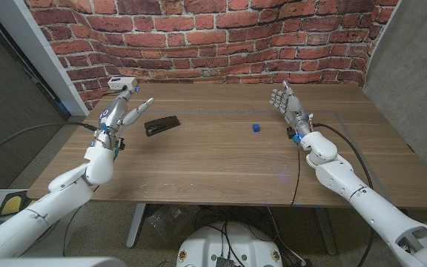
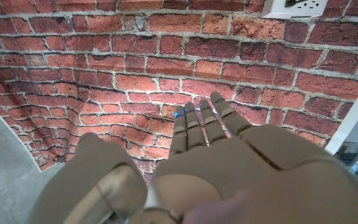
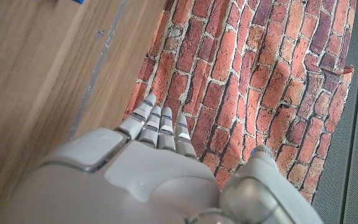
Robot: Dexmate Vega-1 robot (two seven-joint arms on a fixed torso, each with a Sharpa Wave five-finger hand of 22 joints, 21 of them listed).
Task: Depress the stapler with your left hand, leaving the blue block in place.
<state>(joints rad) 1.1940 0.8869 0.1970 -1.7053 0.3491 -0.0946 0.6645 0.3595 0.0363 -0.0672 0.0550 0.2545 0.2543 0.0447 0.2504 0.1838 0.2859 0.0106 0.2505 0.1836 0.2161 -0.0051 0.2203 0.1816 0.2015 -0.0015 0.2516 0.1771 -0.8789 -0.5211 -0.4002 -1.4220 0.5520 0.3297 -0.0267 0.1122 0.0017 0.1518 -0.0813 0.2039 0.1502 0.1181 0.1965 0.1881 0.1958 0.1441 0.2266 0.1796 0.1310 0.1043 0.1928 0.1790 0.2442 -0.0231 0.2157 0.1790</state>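
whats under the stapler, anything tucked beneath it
The black stapler lies directly on the wooden table. Whatever its own body covers cannot be seen.

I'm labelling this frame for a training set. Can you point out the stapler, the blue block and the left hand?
stapler (image 1: pixel 161 125): head view, middle of its black top.
blue block (image 1: pixel 256 127): head view, its top face.
left hand (image 1: pixel 118 113): head view, back of the raised hand, fingers apart.

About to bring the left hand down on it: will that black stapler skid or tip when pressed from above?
The stapler lies low and long on the bare wooden table, so tipping looks unlikely. On that smooth wood it may skid if the left hand pushes at a slant, so press straight down. The blue block sits well apart, so a small slide probably wouldn't reach it.
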